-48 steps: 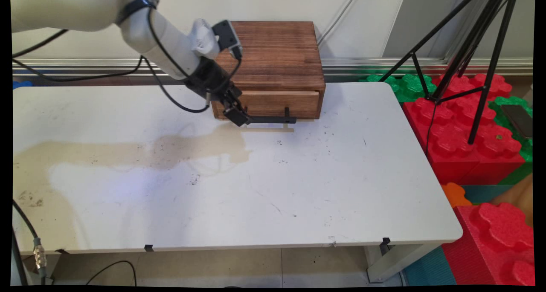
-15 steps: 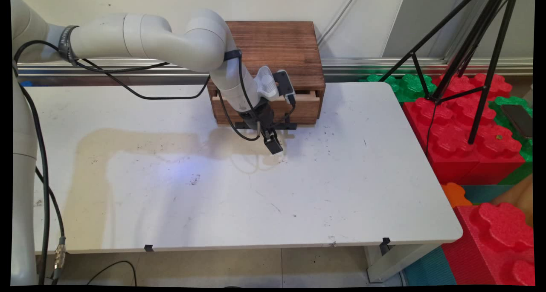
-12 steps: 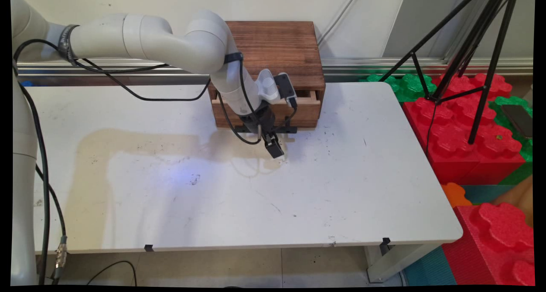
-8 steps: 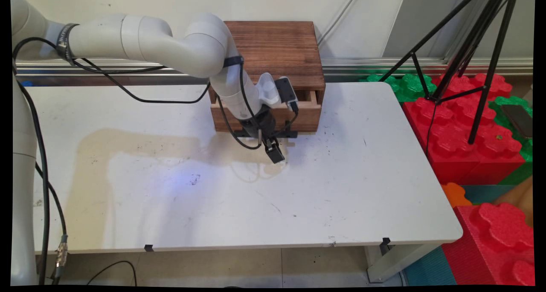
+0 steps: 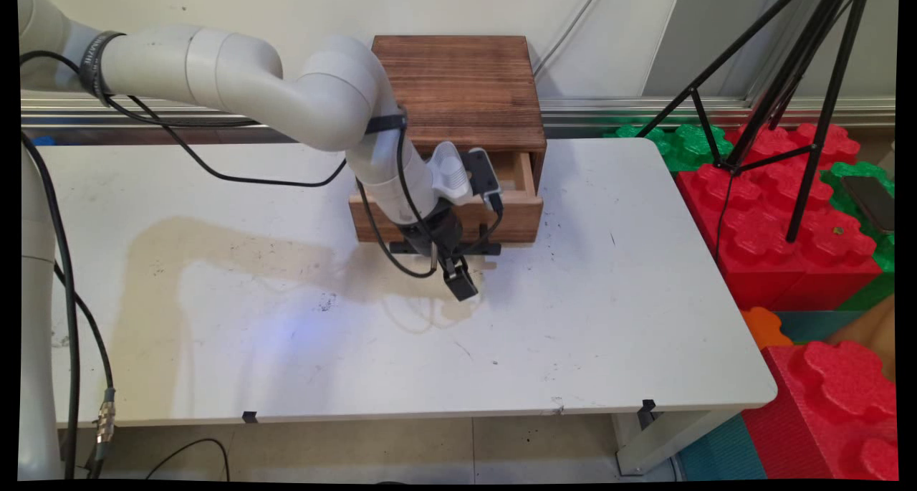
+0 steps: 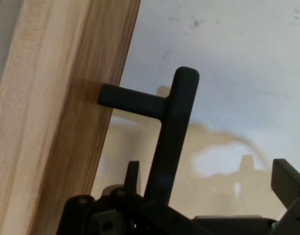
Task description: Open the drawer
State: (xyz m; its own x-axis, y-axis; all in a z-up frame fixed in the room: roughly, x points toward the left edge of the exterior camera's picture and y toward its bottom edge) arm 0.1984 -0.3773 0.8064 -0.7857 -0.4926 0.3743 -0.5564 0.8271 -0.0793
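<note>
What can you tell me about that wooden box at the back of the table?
The wooden box is dark-stained, with visible grain, and stands at the table's far edge. Its paler drawer is pulled partly out. A black bar handle on short posts sticks out from the drawer front, and the claw reaches around it.

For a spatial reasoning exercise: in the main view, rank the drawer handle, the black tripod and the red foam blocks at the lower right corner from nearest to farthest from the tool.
1. Drawer handle: just behind the tool.
2. Black tripod: far right, beyond the table edge.
3. Red foam blocks: lower right corner, off the table.
</note>
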